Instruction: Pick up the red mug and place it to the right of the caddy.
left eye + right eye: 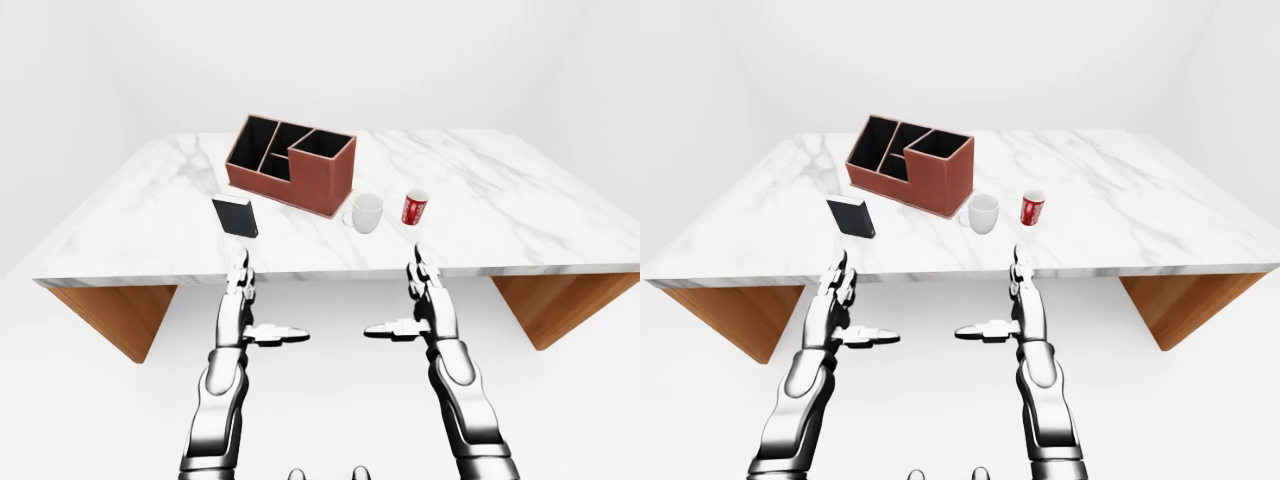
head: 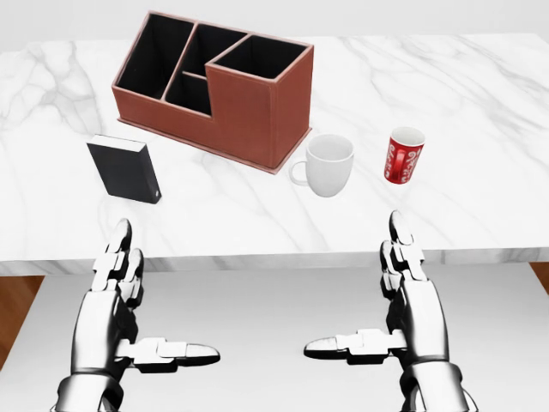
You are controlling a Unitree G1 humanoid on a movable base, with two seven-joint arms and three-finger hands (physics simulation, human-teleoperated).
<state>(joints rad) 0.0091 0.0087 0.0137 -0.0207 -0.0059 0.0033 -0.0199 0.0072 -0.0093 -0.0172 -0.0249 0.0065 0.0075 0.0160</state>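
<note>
Both hands are seen held out below the near edge of the surface, empty and clear of every object. The left hand is open, its fingers pointed toward the surface and its thumb extended inward toward the middle of the head view. The right hand is likewise open, in a mirrored pose, fingers pointed up the view and thumb extended inward. Nothing is touched by either hand.

Above the right hand in the head view, the red mug is seen standing upright on the surface, which is white marble with wooden supports beneath. White markings are noted on the mug's side. Just to its left a white mug is found, also upright, its handle turned to the view's left; the two mugs are apart.

The caddy, a reddish-brown box with black-lined compartments, is set up and left of the white mug, turned at an angle to the surface edge. The white mug stands just beside its near right corner; contact cannot be determined. The red mug therefore already lies to the right of the caddy in the view, with the white mug between them.

A small black box stands near the caddy's lower left, above the left hand.
</note>
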